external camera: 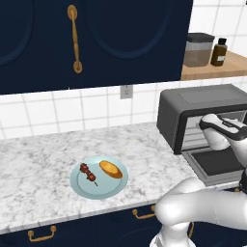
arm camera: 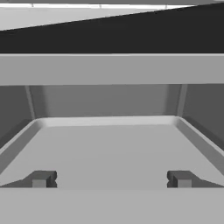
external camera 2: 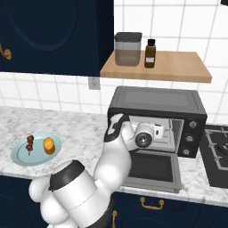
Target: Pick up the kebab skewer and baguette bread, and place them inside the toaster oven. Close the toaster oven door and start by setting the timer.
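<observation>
Fingers (arm camera: 111, 179) spread wide and empty, tips low in the hand view, left and right, pointing into the toaster oven (external camera 2: 156, 106) over its pale metal tray (arm camera: 109, 144). Nothing between them.

Toaster oven door (external camera 2: 149, 168) folded down flat toward the table edge, lower centre of the right base view; cavity open and bare apart from the tray. White wrist parked right at the oven mouth, centre of that view.

Kebab skewer (external camera: 88, 173) and baguette bread (external camera: 111, 169) side by side on the pale blue plate (external camera: 81, 186), lower centre-left of the left base view, well apart from the oven. Skewer toward the left of the plate, loaf toward the right, close together but apparently not touching. Neither picked up yet, so task judged to be at its start.

Likely risks from here:
- Pulling back out of the cavity: hand could clip the upper frame or the lowered door if the retreat is not straight.
- Skewer thin and lying flat on the plate: fingers may close above it, or scrape the plate and shove it across the marble table (external camera: 34, 169).
- Loaf so near the skewer: one could get nudged while the other is taken.
- Loaf rounded: may roll or slip out of a shallow pinch.
</observation>
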